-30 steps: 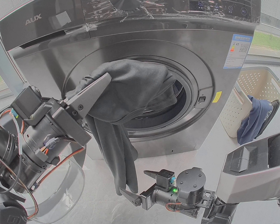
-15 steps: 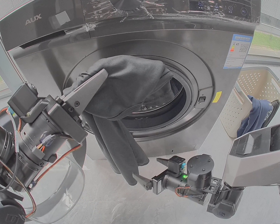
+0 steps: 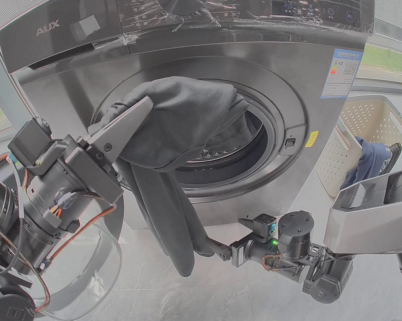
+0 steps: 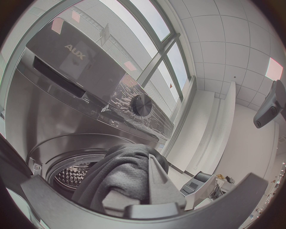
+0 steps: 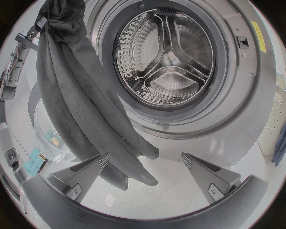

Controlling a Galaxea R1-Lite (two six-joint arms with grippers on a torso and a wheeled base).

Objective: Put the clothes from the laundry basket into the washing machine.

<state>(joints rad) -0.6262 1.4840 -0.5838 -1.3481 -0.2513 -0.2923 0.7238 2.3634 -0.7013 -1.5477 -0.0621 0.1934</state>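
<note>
**Left tool** (image 3: 145, 111): shut tight on one grey garment (image 3: 186, 117). The bunched upper part of the cloth is gripped between the fingers (image 4: 156, 179) and is held in front of the upper left part of the round opening of the washing machine (image 3: 266, 63). The rest of the garment hangs straight down before the machine, towards the floor (image 3: 181, 311).

**Right tool** (image 3: 227, 233): spread wide, with nothing gripped. It is held low, in front of the machine's foot. In the right wrist view the hanging ends of the grey garment (image 5: 89, 113) are seen between its two fingers (image 5: 89, 170), nearer to one of them. Whether the cloth is touched cannot be told.

**Count:**
- Two tools.
- One washing machine, with its steel drum (image 5: 166, 59) exposed.
- One clear door (image 3: 89, 273), swung open on the left.
- One laundry basket (image 3: 380, 119), pale and perforated, set on the floor to the right of the machine.
- Three garments: the grey one, and one dark blue and one black garment (image 3: 368, 167) draped over the basket's rim.
</note>
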